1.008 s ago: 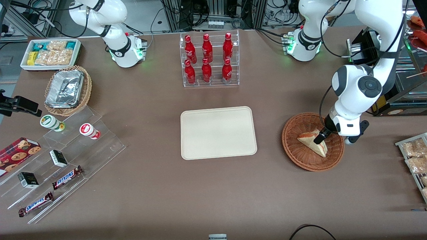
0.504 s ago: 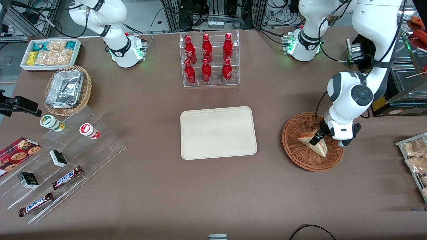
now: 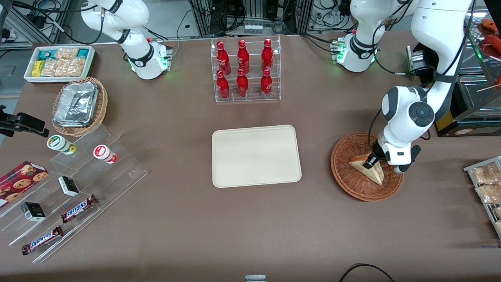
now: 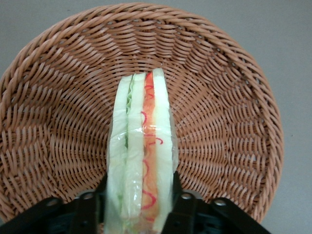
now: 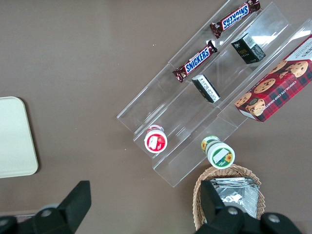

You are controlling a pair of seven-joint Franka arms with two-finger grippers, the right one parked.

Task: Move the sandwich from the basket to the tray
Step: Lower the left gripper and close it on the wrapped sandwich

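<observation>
- White-bread triangular sandwich (image 4: 142,151) is sitting clamped between the gripper (image 3: 370,161) fingers inside the reddish-brown woven basket (image 3: 346,178).
- Grasping looks done; lifting toward the cream rectangular tray (image 3: 256,155) comes next.

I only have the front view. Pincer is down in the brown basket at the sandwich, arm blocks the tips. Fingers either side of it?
Observer: Yes. In the left wrist view the pincer has one finger along each bread face of the sandwich.
Operator: Lying flat or on edge?
Observer: On edge, filling layers facing the wrist camera, inside the basket.
Operator: Tray free?
Observer: You can see that yourself; the right wrist view only adds a bare corner of the tray.
</observation>
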